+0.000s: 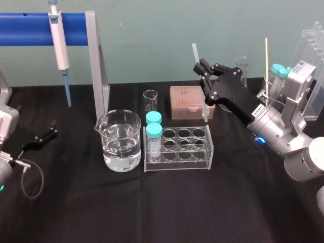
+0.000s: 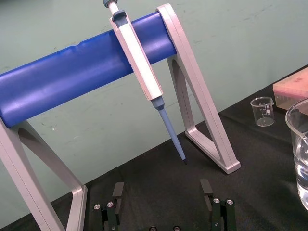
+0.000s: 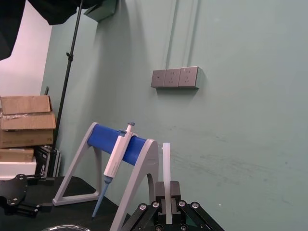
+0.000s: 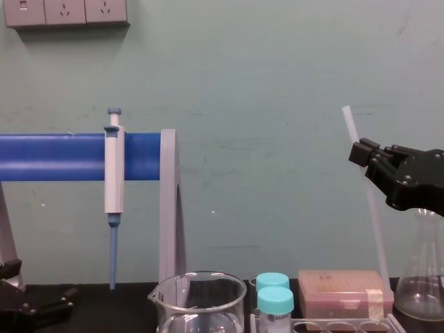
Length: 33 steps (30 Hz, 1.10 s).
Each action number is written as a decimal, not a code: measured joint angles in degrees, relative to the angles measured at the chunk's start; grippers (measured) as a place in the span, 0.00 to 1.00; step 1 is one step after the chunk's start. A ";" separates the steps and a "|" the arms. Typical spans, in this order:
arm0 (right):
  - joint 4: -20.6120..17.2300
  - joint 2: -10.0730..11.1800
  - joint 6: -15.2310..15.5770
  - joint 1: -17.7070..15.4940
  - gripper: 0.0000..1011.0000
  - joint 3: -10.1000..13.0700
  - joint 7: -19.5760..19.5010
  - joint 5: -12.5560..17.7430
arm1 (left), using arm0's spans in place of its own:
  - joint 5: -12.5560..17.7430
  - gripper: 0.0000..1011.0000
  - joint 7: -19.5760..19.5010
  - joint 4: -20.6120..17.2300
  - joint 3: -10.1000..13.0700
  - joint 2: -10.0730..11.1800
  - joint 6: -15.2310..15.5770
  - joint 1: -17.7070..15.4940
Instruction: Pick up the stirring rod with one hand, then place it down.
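Right gripper is pinched on the stirring rod, held near upright over the brown box toward the table's rear edge. Risk: lowering here could strike the box or tube rack and shift the rod in the grip. Open room lies along the front edge. Left gripper sits parked and spread at the left edge.

The right gripper is covering the middle stretch of the stirring rod. In the chest view, the beaker at 6 o'clock is running off the bottom edge, and the flask at 4 o'clock is running off the side.
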 joint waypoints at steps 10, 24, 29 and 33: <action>0.00 0.00 0.00 0.00 0.06 0.00 0.01 0.00 | 0.00 0.99 0.00 0.00 0.00 0.00 0.00 0.00; 0.00 0.00 0.00 0.00 0.06 0.00 0.01 -0.01 | 0.00 0.99 0.00 0.00 0.00 0.00 0.00 0.00; -0.01 0.00 0.00 0.00 0.06 0.00 0.00 0.00 | 0.00 0.99 0.00 0.00 0.00 0.00 0.00 0.00; 0.00 0.00 0.00 0.00 0.06 0.00 0.00 0.00 | 0.00 0.99 0.00 0.00 0.00 0.00 0.00 0.00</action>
